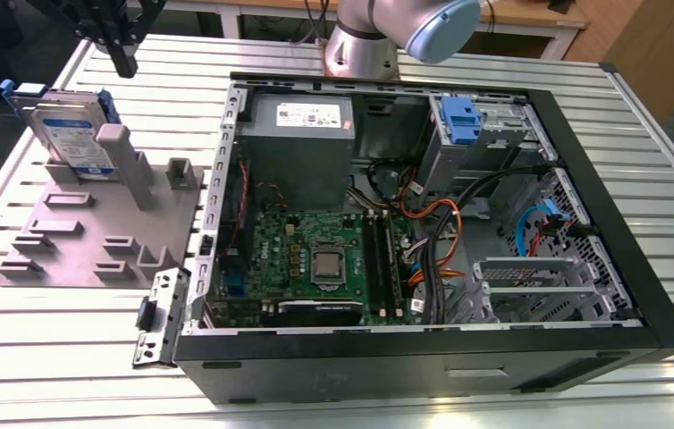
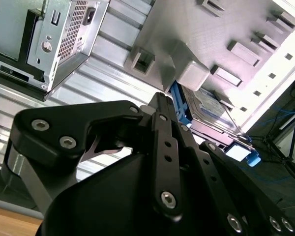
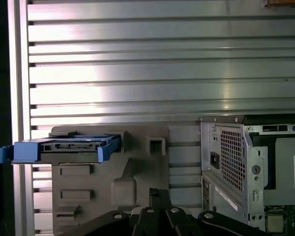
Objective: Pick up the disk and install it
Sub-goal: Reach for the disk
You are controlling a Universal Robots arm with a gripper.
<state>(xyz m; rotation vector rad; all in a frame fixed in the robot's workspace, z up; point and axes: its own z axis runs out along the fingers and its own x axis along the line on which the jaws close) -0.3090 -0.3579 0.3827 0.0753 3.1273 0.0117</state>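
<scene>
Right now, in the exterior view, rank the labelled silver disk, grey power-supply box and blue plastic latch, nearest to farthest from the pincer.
1. Silver rectangular disk with blue rails, standing in the grey fixture, just beneath the pincer.
2. Grey metal power-supply box, inside the case, toward the exterior view's right.
3. Blue plastic latch, farther right in the case.

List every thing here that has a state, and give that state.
disk: standing on edge in the grey fixture, not gripped, not installed.
gripper: shut, empty, up near the disk's top, not touching it.
computer case: lying on its side, side panel off, inside exposed.
processor: bare, no cooler on it.
</scene>
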